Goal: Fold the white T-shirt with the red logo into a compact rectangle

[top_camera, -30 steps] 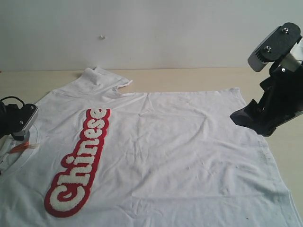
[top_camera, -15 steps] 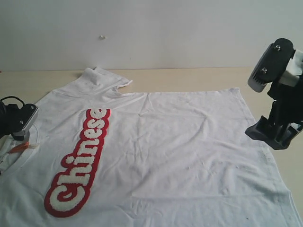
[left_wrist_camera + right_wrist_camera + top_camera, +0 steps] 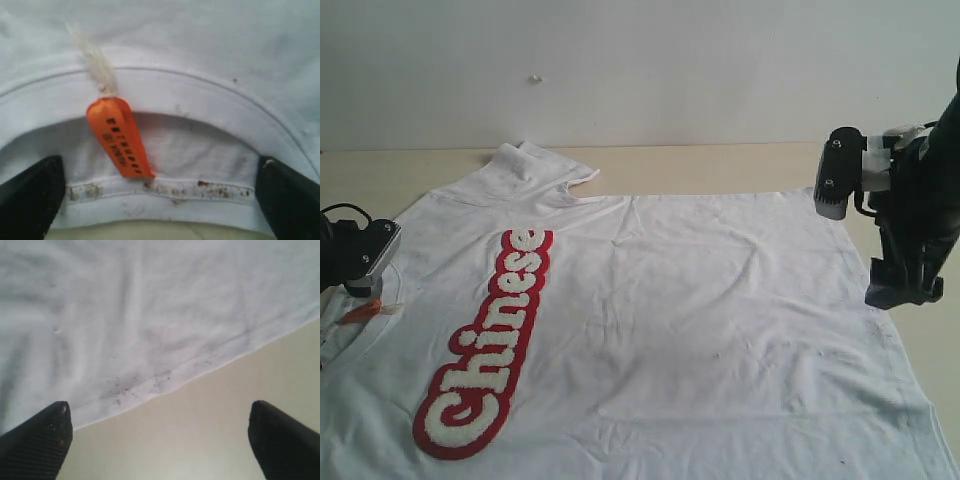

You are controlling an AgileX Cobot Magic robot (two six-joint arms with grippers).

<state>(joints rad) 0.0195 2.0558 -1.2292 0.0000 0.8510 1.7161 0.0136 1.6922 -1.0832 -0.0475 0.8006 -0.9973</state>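
Note:
The white T-shirt lies spread flat on the table, collar at the left, hem at the right. Its red logo spelling "Chinese" runs along the chest. My left gripper is open over the ribbed collar, its black fingers either side of the back neckline, with the orange neck tag just beyond them. My right gripper is open above the shirt's hem edge, fingers wide apart over bare table; in the exterior view it hangs at the shirt's right edge.
The light wooden table shows beyond the shirt's far side and at the right. One sleeve lies folded at the shirt's far side, left of centre. A white wall rises behind the table.
The right arm has swung its gripper from tilted to pointing down at the shirt's right hem edge and shifted rightward. The left arm and the shirt have not moved.

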